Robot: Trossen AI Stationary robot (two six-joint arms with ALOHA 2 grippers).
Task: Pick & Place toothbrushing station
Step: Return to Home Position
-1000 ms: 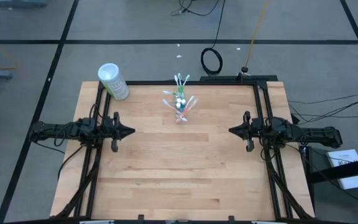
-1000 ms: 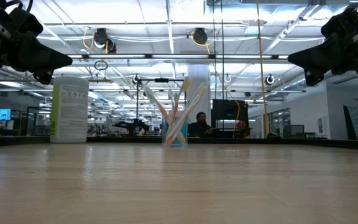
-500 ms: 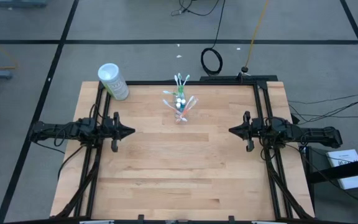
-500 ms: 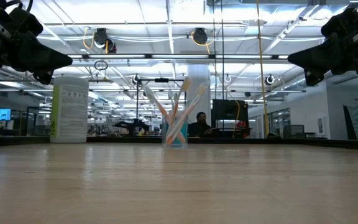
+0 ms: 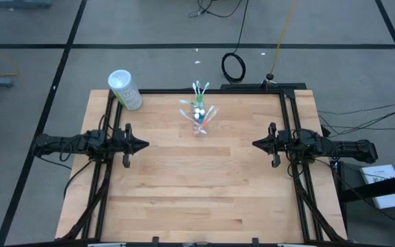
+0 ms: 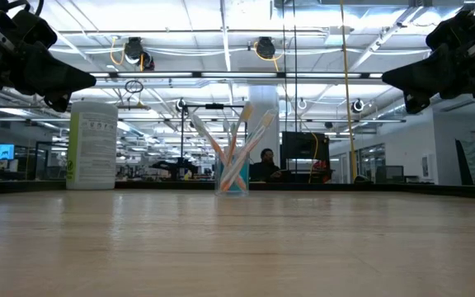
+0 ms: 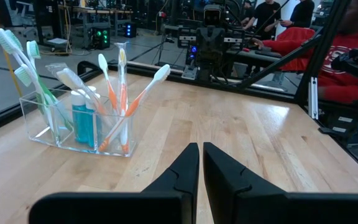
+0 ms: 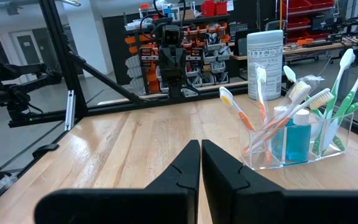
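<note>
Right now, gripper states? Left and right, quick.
Left gripper: closed, holding nothing.
Right gripper: closed, holding nothing.

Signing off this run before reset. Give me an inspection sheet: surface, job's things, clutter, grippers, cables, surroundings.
Surface: wooden table, light planks.
Job's things: clear organizer upright at far centre, holding green toothbrushes, orange toothbrushes and small blue bottles.
Clutter: white canister at far left corner.
Grippers: left gripper and right gripper shut, empty, at opposite table sides.
Cables: black coil and yellow cable on floor beyond table.
Surroundings: workshop; person in red past the right side.
</note>
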